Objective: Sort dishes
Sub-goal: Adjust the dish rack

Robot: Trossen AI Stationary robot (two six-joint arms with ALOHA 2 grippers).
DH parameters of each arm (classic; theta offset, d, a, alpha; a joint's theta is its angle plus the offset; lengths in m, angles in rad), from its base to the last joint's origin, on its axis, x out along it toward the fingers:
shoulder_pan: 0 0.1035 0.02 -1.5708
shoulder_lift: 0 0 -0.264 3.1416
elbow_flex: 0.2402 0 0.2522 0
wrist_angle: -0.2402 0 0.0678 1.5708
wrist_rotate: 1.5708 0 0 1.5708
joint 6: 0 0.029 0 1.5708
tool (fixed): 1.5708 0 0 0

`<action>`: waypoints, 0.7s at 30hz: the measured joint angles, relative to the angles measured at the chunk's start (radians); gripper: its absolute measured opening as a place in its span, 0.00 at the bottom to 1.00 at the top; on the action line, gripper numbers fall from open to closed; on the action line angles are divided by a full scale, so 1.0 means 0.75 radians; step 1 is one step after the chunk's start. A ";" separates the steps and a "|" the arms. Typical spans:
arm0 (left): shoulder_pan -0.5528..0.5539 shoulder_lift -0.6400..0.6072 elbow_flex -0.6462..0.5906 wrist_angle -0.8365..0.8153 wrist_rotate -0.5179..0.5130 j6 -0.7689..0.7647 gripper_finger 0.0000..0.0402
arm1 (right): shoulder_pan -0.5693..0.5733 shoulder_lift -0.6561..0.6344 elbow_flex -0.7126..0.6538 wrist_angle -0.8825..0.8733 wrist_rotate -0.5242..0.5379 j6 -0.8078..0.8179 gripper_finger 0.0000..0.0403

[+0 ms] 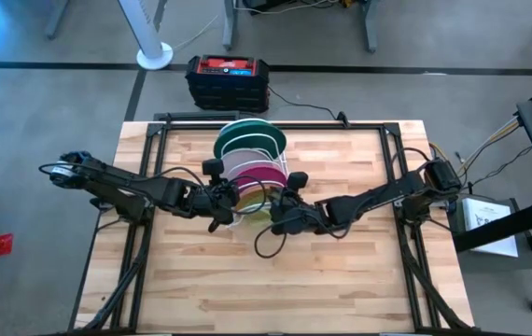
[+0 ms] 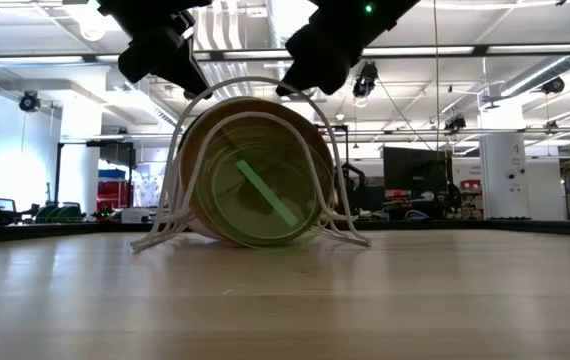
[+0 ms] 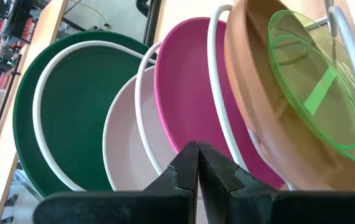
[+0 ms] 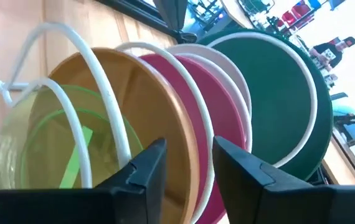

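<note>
Five plates stand on edge in a white wire rack (image 1: 289,168) at the middle of the table's far side. From far to near they are dark green (image 3: 59,124), white (image 3: 127,149), magenta (image 3: 190,87), brown (image 3: 252,81) and lime-green (image 3: 314,87). My left gripper (image 3: 196,168) is shut and hovers at the rack's left side, above the plates' rims. My right gripper (image 4: 187,165) is open at the rack's right side. Its fingers stand on either side of the brown plate's rim (image 4: 218,118) and a rack wire, with no touch showing. In the low view both grippers (image 2: 160,50) (image 2: 325,50) are above the rack.
A black and red box (image 1: 229,79) and a white fan base (image 1: 154,56) sit on the floor beyond the table's far edge. A loose cable loop (image 1: 266,247) hangs under my right arm. Bare wooden tabletop (image 1: 266,289) lies toward the near edge.
</note>
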 joint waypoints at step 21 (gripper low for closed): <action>0.000 0.000 0.000 0.001 0.000 -0.001 0.00 | 0.063 -0.007 0.037 0.001 0.068 0.047 0.35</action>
